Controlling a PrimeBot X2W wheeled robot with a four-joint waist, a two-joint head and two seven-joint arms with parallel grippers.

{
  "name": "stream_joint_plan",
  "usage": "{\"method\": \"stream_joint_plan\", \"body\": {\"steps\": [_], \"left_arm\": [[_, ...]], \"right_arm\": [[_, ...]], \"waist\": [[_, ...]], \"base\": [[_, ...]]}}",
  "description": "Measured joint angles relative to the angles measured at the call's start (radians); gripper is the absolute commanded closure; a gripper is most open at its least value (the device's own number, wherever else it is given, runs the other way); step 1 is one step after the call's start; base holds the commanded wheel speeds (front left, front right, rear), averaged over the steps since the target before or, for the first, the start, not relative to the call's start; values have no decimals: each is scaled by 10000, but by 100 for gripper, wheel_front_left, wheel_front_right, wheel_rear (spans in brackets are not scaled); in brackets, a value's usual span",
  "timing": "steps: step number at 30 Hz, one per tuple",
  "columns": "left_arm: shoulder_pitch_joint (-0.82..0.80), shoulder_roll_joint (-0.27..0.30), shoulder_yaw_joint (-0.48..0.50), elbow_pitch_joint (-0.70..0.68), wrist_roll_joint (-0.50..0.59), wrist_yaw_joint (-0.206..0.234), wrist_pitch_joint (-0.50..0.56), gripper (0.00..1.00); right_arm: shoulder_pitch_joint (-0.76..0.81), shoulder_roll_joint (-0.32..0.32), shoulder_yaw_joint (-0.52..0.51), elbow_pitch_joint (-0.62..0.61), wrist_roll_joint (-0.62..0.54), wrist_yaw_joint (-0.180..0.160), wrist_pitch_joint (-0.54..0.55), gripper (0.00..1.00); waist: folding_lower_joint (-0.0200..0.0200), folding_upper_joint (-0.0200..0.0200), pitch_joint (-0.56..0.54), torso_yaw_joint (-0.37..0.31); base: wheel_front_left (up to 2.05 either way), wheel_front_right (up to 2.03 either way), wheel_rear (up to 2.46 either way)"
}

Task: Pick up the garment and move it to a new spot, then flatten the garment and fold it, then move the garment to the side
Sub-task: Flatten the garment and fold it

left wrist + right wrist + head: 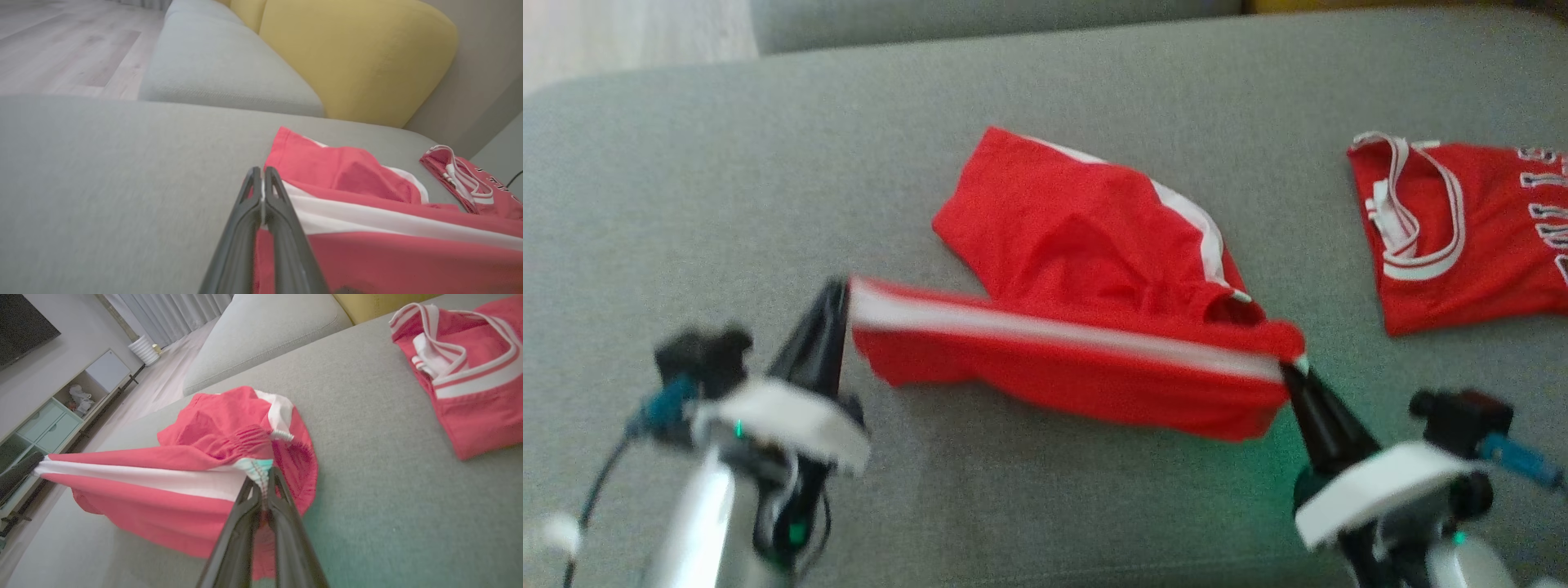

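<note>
The red shorts (1078, 269) lie half-lifted near the middle of the grey sofa seat (727, 204), with the left gripper (837, 306) clenched on one end of the white side stripe and the right gripper (1292, 371) pinching the waistband end. To flatten them well, I'd hold that stripe taut and lower both ends together (the far leg is bunched and needs drawing out). White lettering on the red jersey (1478, 237) by the seat's right edge is cut off and unreadable.

Bare grey sofa seat (727, 188) lies open across the left half and bottom centre of the head view. The red shorts (1086, 269), pulled taut between the left gripper (837, 287) and right gripper (1290, 369), bar the middle. A red jersey (1470, 229) takes the right edge; a bare strip of seat separates the two garments.
</note>
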Motion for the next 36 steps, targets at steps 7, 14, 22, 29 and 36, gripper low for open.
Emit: {"method": "stream_joint_plan", "body": {"steps": [7,14,22,29,36], "left_arm": [[-3612,107,-577,1958,2,-420,545,100],[-6825,67,-1135,4767,-21,-522,186,100],[-8407,-75,-1379,7875,-192,-525,-441,100],[-8989,-318,-1714,9131,-759,-527,-867,0],[-9000,-268,-2334,9325,-1256,-527,-1896,0]], "right_arm": [[-1944,-23,-134,978,479,0,-157,100],[-3511,-56,337,1960,1170,-2,-698,100],[-4431,-71,1300,2874,1778,-2,-1287,100],[-4776,-86,1674,3172,1802,-2,-1503,0],[-4693,-88,1592,2575,677,-2,-2021,0]], "waist": [[1,0,1082,-275],[3,0,2122,-720],[3,0,2854,-1535],[2,0,3148,-1802],[2,0,2970,-1680]], "base": [[0,0,0],[0,0,0],[0,0,0],[0,0,0],[0,0,0]]}}
